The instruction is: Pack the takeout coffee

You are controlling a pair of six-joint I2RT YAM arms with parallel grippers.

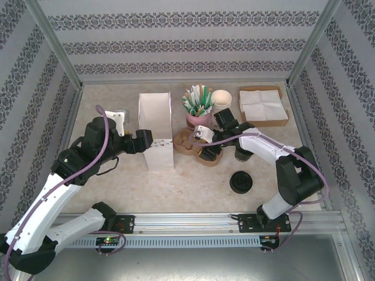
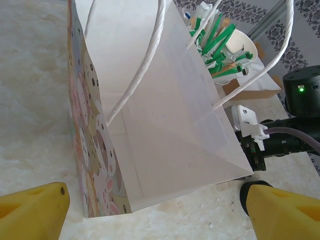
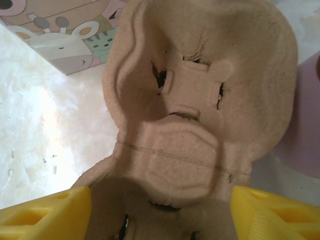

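A white paper bag (image 1: 157, 136) with cartoon animals on its side (image 2: 95, 150) stands upright and open at mid-table. My left gripper (image 1: 145, 142) sits at its left side, open, both yellow fingers (image 2: 35, 210) apart over bare table with nothing between them (image 2: 155, 205). A brown pulp cup carrier (image 1: 194, 146) lies just right of the bag. My right gripper (image 1: 206, 140) is over it, its yellow fingers (image 3: 47, 212) still apart above the carrier's near well (image 3: 165, 165). A dark cup (image 1: 243, 154) is partly hidden under the right arm.
A black lid (image 1: 241, 182) lies on the table in front of the right arm. Behind the carrier stand a pink cup of green-and-white stirrers (image 1: 198, 105), a stack of paper cups (image 1: 221, 99) and a cardboard tray of napkins (image 1: 263, 105). Patterned walls enclose the table.
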